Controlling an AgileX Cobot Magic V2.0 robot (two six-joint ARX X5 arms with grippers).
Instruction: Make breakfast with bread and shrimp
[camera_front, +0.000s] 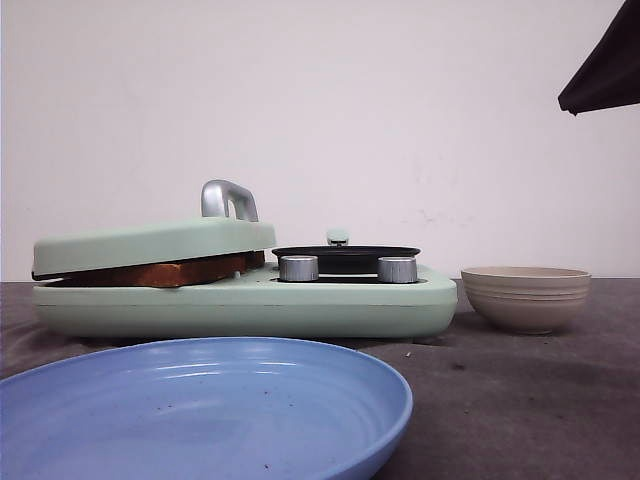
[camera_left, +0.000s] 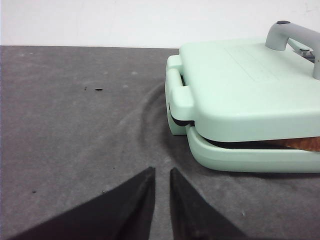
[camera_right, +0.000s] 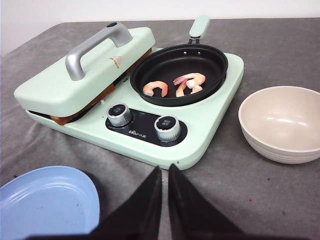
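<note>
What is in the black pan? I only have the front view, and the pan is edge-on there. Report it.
Observer: A few orange-pink shrimp lie in the black pan.
Operator: Check the bowl.
Observer: The beige bowl has nothing in it, by the right wrist view.
Operator: Give me the right gripper.
Observer: The right gripper is shut and holds nothing; it points toward the two knobs.

Grey cloth-covered table (camera_front: 520, 400). Mint-green breakfast cooker (camera_front: 240, 305) sits at centre. Beige ribbed bowl (camera_front: 526, 297) at its 3 o'clock; blue plate (camera_front: 200, 410) at 6 o'clock.
</note>
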